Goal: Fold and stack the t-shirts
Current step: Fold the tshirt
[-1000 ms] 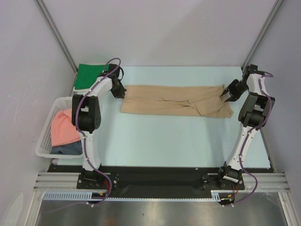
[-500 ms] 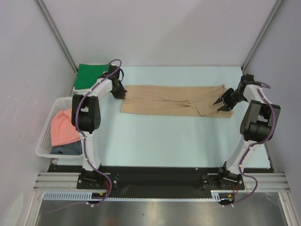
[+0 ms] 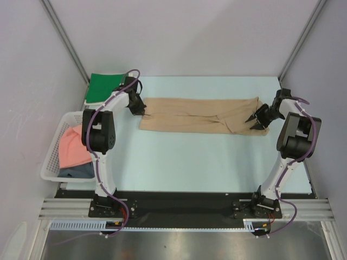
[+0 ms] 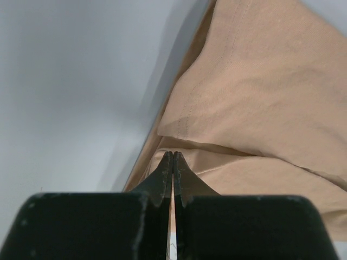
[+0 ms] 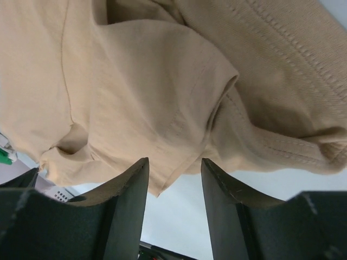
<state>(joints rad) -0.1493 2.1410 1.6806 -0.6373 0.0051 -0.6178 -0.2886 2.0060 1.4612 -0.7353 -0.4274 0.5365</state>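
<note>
1. Tan shirt [image 3: 200, 115] lies mid-table as a long strip. Green shirt [image 3: 103, 86] sits folded at the far-left corner.
2. Left gripper [image 3: 142, 110] is fully closed at the strip's left end. Can't tell if cloth is pinched.
3. Right gripper [image 5: 173, 162] is about half open and holds nothing, jaws either side of the right-end corner.
4. Likely best: right goes lower, takes all layers, then closes. Keep the strip taut while folding.

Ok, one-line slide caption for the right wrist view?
Right gripper, jaws open, straddling a loose edge of the tan t-shirt over the pale table.
</note>
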